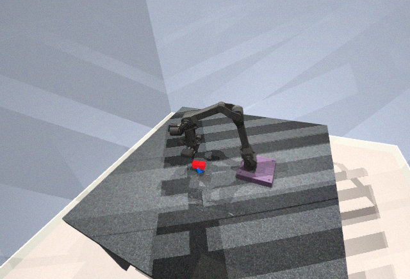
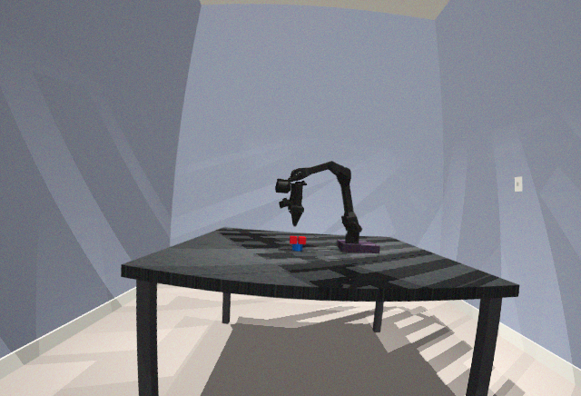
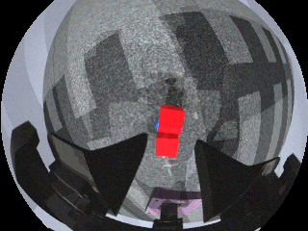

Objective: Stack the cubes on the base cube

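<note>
Red pair of loose cubes resting side by side on the blue base cube, both level, each overhanging it a little; only a sliver of blue showing beneath them in the wrist view. Whether touching or split by a thin gap, cannot tell. Stack sitting near the middle of the dark striped desk, closer to its far edge than its near one, just beside the purple mounting plate. Black gripper hanging well above the stack, pointing down, fingers parted and holding nothing, apart from both reds. Arm arching up from the plate and over toward the cubes.
</note>
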`<state>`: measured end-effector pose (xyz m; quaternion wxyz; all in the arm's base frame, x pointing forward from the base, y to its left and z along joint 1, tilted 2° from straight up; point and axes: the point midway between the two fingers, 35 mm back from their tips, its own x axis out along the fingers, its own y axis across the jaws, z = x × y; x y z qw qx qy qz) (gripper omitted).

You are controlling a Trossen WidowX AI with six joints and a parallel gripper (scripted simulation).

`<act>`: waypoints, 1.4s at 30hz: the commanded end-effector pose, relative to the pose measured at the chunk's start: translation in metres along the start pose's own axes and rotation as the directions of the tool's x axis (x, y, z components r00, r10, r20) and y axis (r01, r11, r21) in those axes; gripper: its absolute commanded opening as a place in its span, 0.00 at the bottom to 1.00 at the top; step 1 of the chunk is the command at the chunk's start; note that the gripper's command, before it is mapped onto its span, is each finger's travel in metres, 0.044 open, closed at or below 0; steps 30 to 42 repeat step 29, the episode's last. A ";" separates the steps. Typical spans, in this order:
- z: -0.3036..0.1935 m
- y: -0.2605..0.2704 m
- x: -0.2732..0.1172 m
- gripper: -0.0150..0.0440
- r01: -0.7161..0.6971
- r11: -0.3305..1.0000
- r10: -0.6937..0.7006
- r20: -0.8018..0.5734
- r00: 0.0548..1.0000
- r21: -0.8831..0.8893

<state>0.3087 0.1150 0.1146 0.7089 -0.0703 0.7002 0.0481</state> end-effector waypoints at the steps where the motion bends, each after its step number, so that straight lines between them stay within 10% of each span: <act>1: 0.000 0.000 -0.005 0.74 0.000 1.000 0.000 0.001 1.000 0.001; 6: -0.003 0.009 -0.003 0.93 -0.001 1.000 0.001 -0.003 1.000 0.000; 15: -0.060 0.118 -0.007 0.93 -0.010 1.000 0.010 -0.008 1.000 0.000; 42: -0.062 0.120 -0.007 0.93 -0.011 1.000 0.011 -0.008 1.000 0.000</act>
